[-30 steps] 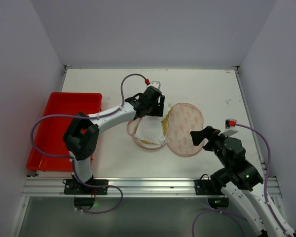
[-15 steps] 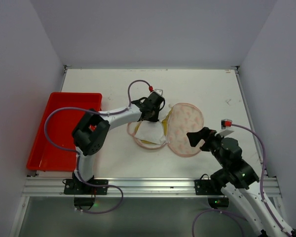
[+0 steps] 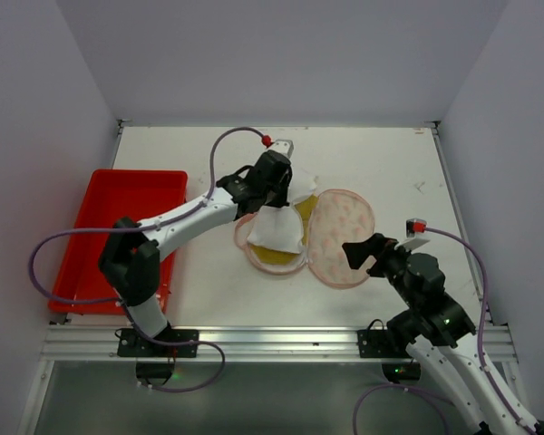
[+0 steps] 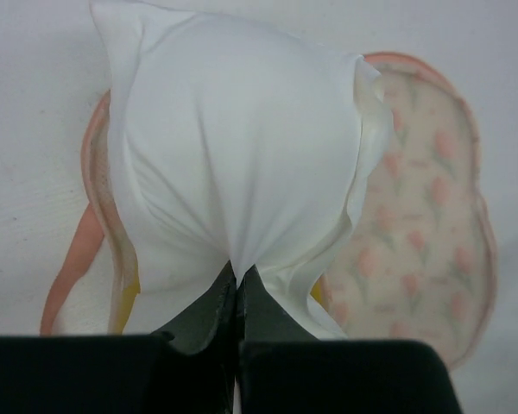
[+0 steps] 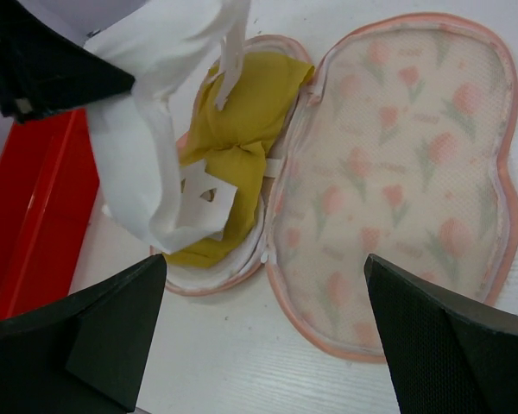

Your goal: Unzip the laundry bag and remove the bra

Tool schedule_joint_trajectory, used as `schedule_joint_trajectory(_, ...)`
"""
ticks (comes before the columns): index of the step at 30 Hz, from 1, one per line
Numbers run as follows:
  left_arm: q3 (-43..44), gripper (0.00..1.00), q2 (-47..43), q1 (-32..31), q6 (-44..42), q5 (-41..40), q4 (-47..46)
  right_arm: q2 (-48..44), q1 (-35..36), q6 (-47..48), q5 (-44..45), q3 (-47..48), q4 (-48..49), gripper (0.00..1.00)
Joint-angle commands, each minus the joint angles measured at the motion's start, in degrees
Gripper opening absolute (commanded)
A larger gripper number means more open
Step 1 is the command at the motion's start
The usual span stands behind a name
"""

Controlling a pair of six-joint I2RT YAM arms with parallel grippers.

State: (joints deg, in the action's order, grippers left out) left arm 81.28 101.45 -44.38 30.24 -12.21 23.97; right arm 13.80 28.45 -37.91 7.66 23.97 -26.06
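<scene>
At frame centre, your left gripper (image 4: pixel 236 278), newly clenched on the white cloth (image 4: pixel 233 147), is lifting it off the bra (image 5: pixel 242 112); right gripper (image 5: pixel 263 332) is waiting, released.

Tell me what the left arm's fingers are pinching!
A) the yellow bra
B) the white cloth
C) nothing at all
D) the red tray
B: the left fingers are shut on a bunched fold of the white cloth, while the yellow bra lies in the open laundry bag.
</scene>
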Motion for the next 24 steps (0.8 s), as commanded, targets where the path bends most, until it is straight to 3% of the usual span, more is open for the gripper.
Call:
schedule_joint_trajectory(1,1.26,0.00,-6.78,-0.01,-2.20,-1.07,-0.68,0.08,-0.06,0.03,-1.33,0.12,2.16,0.99)
schedule_joint_trajectory(7,0.29,0.00,-12.85,3.06,-4.40,-4.74,2.57,0.43,0.03,0.56,-3.17,0.47,2.42,0.99)
schedule_joint_trajectory(13,-1.03,0.00,-22.24,12.20,-8.96,-8.18,7.49,1.31,-0.06,0.82,-5.02,0.73,3.04,0.99)
schedule_joint_trajectory(18,-1.12,0.04,-31.04,18.18,-19.23,-13.36,8.90,2.10,0.03,0.91,-6.78,0.56,4.44,0.99)
schedule_joint_trajectory(24,-0.15,0.01,-34.82,23.98,-32.59,-27.15,12.77,3.68,0.03,1.08,-9.42,0.73,5.93,0.99)
